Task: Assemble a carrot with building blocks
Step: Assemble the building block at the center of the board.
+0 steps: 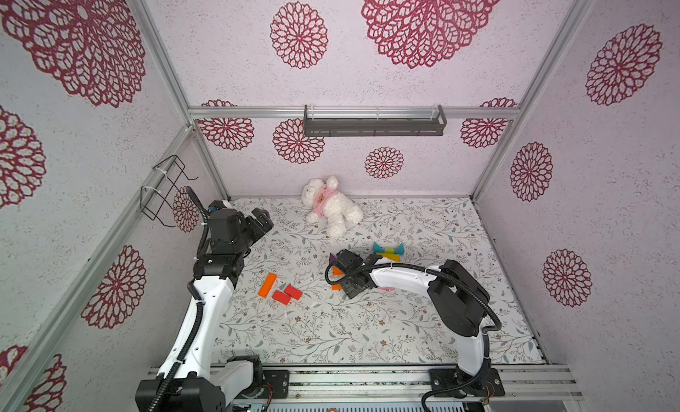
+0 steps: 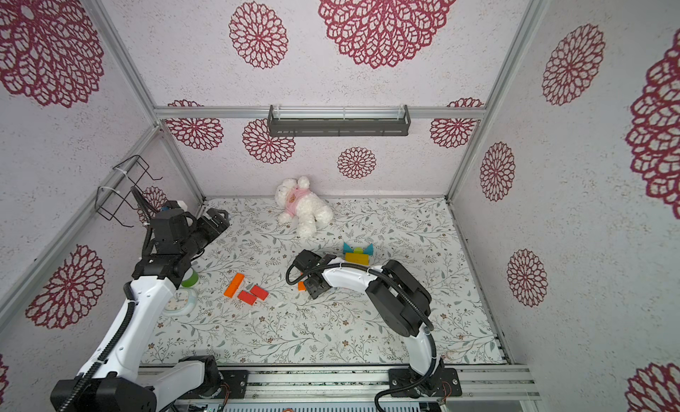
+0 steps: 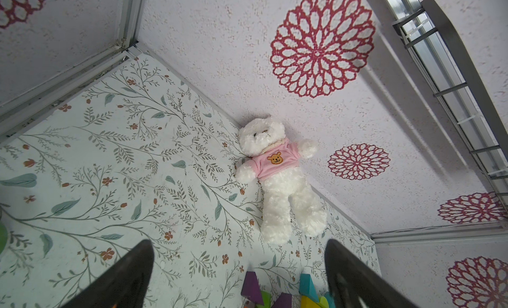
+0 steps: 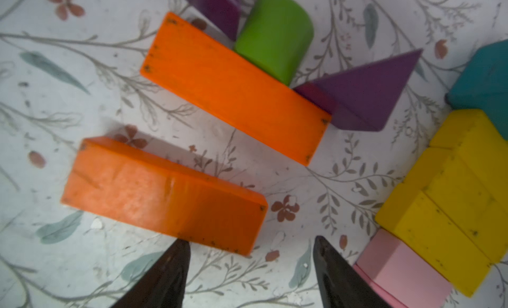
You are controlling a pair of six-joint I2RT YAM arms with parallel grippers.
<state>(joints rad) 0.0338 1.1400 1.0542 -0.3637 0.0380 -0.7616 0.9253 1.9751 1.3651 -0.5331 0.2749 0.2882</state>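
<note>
Building blocks (image 4: 236,86) lay mid-table on the leaf-printed tabletop (image 1: 368,329), under the right arm. They were matte-painted, with dark, worn specks at the corners. Two long orange bars (image 4: 162,194) lay flat and apart. Stacked yellow blocks (image 4: 453,196) touched a pink block (image 4: 398,273), near a purple triangle (image 4: 365,95) and a stubby lime-green cylinder (image 4: 275,34). The right gripper (image 4: 251,241) hung spread, gripping nothing. The left gripper (image 3: 239,243) gaped empty, well apart.
</note>
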